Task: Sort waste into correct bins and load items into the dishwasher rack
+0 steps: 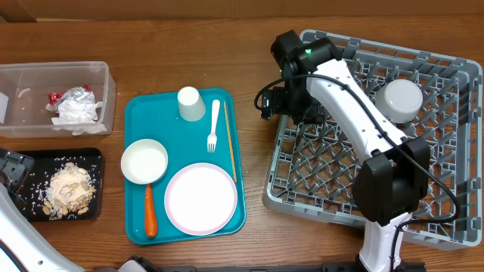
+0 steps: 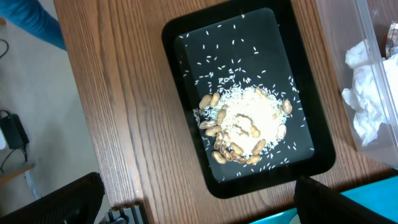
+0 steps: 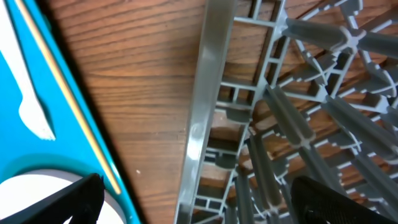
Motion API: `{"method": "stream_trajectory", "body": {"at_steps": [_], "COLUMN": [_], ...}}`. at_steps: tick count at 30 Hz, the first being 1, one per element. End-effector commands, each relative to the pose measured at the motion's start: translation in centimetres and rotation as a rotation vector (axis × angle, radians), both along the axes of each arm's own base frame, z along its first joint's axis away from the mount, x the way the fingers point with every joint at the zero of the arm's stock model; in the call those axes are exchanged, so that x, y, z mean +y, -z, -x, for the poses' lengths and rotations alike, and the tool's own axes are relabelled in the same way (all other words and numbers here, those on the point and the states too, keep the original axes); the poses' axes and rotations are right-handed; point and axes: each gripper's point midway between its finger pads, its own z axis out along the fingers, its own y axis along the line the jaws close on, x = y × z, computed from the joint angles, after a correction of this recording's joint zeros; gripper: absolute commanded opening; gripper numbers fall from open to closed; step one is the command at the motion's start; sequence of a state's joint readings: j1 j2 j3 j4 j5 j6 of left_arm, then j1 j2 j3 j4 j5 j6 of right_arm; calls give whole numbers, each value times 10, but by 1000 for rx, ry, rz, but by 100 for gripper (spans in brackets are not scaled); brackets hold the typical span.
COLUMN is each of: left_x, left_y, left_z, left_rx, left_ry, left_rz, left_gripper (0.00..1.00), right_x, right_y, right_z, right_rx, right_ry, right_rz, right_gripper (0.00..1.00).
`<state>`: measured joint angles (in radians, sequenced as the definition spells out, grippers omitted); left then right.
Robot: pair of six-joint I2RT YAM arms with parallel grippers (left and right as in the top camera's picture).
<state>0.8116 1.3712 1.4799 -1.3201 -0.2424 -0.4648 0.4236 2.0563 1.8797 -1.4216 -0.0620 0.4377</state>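
**Both grippers open; one bowl in the rack, the other dishes on the teal tray**

The grey dishwasher rack (image 1: pixel 446 151) is placed at the right side of the wooden table (image 1: pixel 227 23). One white bowl (image 1: pixel 399 98), apparently turned bottom up, rests among its pegs near the far right corner. The right gripper (image 3: pixel 196 190) is seen above the left rim of the rack, its jaws spread wide with nothing between them.

The teal tray (image 1: pixel 136 136) lies in the middle of the table. On it the pale plate (image 1: pixel 200 198) is found at the near right and a second white bowl (image 1: pixel 144 162) to its left. A small cup (image 1: pixel 190 103) is at the far side, with a white fork (image 1: pixel 214 125) beside it. An orange carrot (image 1: pixel 150 211) and a thin wooden stick (image 1: pixel 231 151) are also laid there.

At the left, the clear tub (image 1: pixel 106 83) contains the napkin (image 1: pixel 76 113) and the foil wrapper (image 1: pixel 76 94). In front of it, the black tray (image 1: pixel 30 157) carries the food scraps (image 2: pixel 245 127), which are peanuts and rice. The left gripper (image 2: pixel 196 190) hangs over this tray, fully parted and empty.
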Motion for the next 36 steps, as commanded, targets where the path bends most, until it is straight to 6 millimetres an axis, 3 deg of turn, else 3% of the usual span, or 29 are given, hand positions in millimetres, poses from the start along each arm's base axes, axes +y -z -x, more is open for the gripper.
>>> {"method": "stream_trajectory", "body": {"at_steps": [1, 7, 11, 15, 19, 23, 25, 28, 36], "left_x": [2, 2, 2, 2, 2, 2, 2, 2, 2], "left_y": [-6, -6, -6, -6, -6, -6, -6, -6, -6], "left_z": [-3, -3, -3, -3, -3, -2, -3, -3, -3], "left_rx": [-19, -19, -19, -19, -19, -19, -19, -19, -19], "left_ry": [-9, -9, -9, -9, -9, -9, -9, -9, -9], "left_rz": [-9, -9, -9, -9, -9, -9, -9, -9, -9], "left_gripper": [100, 100, 100, 100, 100, 100, 100, 100, 100], "right_x": [2, 2, 2, 3, 4, 11, 16, 19, 19], "right_y": [2, 27, 29, 29, 29, 29, 29, 29, 29], "right_z": [6, 12, 11, 10, 9, 8, 9, 10, 15], "right_rx": [-8, 11, 6, 3, -3, -21, -34, -41, -38], "right_ry": [20, 18, 18, 17, 12, -36, -75, -109, -231], "right_rz": [5, 13, 11, 10, 7, 1, 4, 12, 23], "right_gripper": [98, 94, 91, 82, 68, 47, 32, 18, 13]}}
